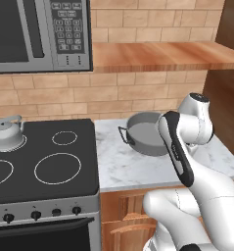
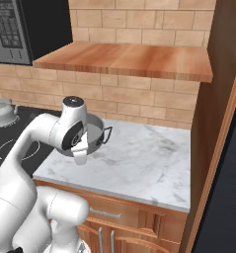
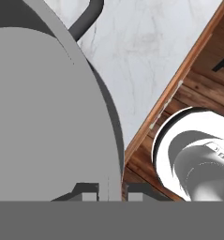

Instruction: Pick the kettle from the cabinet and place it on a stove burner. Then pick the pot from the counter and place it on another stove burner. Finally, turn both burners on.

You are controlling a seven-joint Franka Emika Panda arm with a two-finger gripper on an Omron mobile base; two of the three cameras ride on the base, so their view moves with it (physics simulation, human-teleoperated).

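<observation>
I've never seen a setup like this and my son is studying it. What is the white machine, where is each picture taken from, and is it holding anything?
The white machine is a robot arm in a simulated kitchen. Two pictures come from cameras on its base, looking over it from left and right. The third comes from a camera on its hand. The kettle already sits on a rear burner of the stove. The pot stands on the marble counter, below the wooden cabinet shelf. In the hand view the gripper is pinched on the pot's thin rim, one finger on each side, so it appears to have gripped it; whether it has lifted off the counter, I cannot tell.
</observation>
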